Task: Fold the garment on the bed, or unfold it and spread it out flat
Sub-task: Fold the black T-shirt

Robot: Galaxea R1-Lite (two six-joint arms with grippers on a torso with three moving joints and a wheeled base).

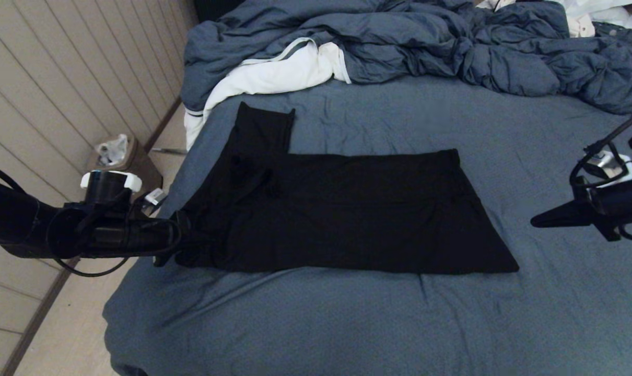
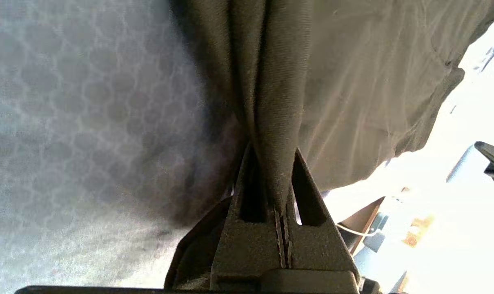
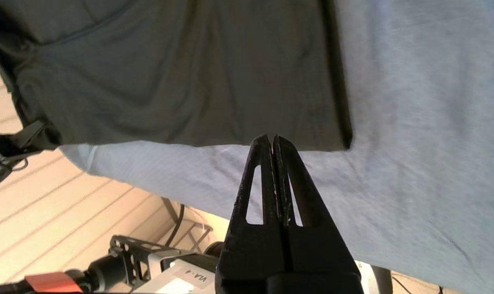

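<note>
The black garment (image 1: pixel 347 209) lies folded lengthwise on the bed (image 1: pixel 347 324), plain side up, with one sleeve (image 1: pixel 264 130) sticking out toward the far side. No print shows. My left gripper (image 1: pixel 183 245) is at the garment's near left corner, shut on a pinch of black cloth (image 2: pixel 271 122). My right gripper (image 1: pixel 538 222) hovers to the right of the garment, above the blue-grey sheet, shut with nothing in it. The right wrist view shows the garment's edge (image 3: pixel 190 81) just beyond the closed fingertips (image 3: pixel 271 141).
A crumpled blue-grey duvet (image 1: pixel 452 47) and a white cloth with a grey-striped edge (image 1: pixel 274 73) are heaped at the far side of the bed. The bed's left edge drops to the floor, where a small bin (image 1: pixel 123 156) stands by the panelled wall.
</note>
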